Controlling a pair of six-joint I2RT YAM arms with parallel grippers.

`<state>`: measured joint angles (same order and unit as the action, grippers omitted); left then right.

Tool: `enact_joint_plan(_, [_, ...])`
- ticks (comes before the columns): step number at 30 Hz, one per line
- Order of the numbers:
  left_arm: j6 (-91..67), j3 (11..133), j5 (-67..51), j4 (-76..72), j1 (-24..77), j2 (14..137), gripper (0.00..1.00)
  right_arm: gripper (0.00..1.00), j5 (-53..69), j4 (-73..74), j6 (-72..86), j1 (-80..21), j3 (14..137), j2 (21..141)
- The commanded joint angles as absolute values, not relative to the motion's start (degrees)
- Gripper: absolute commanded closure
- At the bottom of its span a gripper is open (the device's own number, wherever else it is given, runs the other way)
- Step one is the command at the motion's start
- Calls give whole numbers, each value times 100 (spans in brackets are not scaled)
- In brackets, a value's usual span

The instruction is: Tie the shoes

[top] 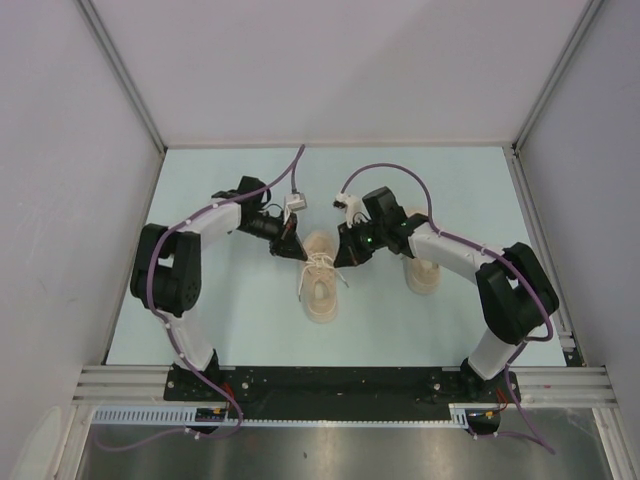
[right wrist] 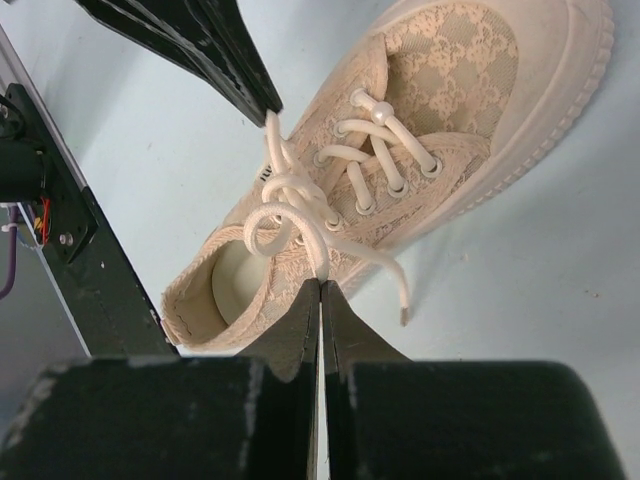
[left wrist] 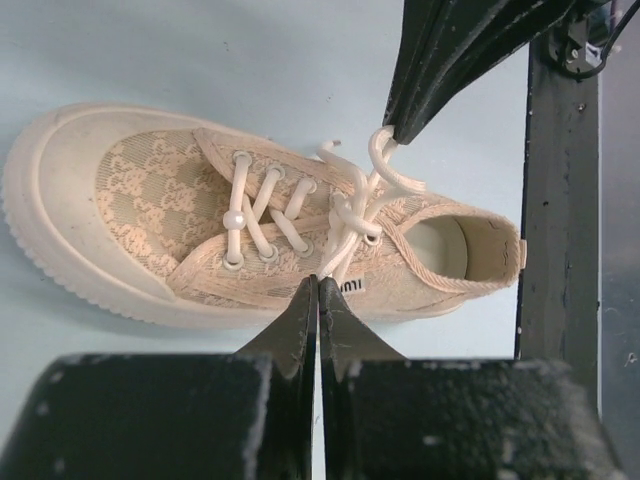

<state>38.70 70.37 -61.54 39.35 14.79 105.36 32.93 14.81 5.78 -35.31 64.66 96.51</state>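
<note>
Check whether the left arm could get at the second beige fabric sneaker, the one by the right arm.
Probably not: the second beige sneaker lies partly under the right arm, beyond the centre beige sneaker, and the left fingers are shut on the centre shoe's off-white lace.

Robot lab test cell, not a home or shop. Plain white panel walls (top: pixel 300 60) box in the scene on three sides, held by aluminium frame posts (top: pixel 117 70) in the upper left and upper right. Pale blue tabletop (top: pixel 230 320) fills the middle. Two black-and-white robot arms, left arm (top: pixel 180 270) and right arm (top: pixel 500 290), bolt to a black base plate (top: pixel 340 380) at lower centre. Exposed purple cables (top: pixel 390 166), slotted white cable duct (top: pixel 140 415) at lower left.
</note>
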Motion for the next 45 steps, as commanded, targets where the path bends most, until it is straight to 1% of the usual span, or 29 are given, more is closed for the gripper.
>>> enact_joint_plan(1, [4499, 7269, -6065, 4254, 1397, 10160, 100, 100, 3366, 1477, 606, -3480, 6390, 9361])
enact_joint_plan(16, [4939, 7339, -5502, 4447, 1292, 10107, 100, 100, 3331, 1547, 545, -3393, 5977, 9229])
enact_joint_plan(29, [5396, 7743, -5045, 4772, 1151, 10257, 100, 100, 3313, 1547, 501, -3349, 5739, 9202])
enact_joint_plan(45, [5599, 7620, -4746, 4658, 1081, 10309, 100, 100, 3234, 1600, 316, -3278, 5370, 9097])
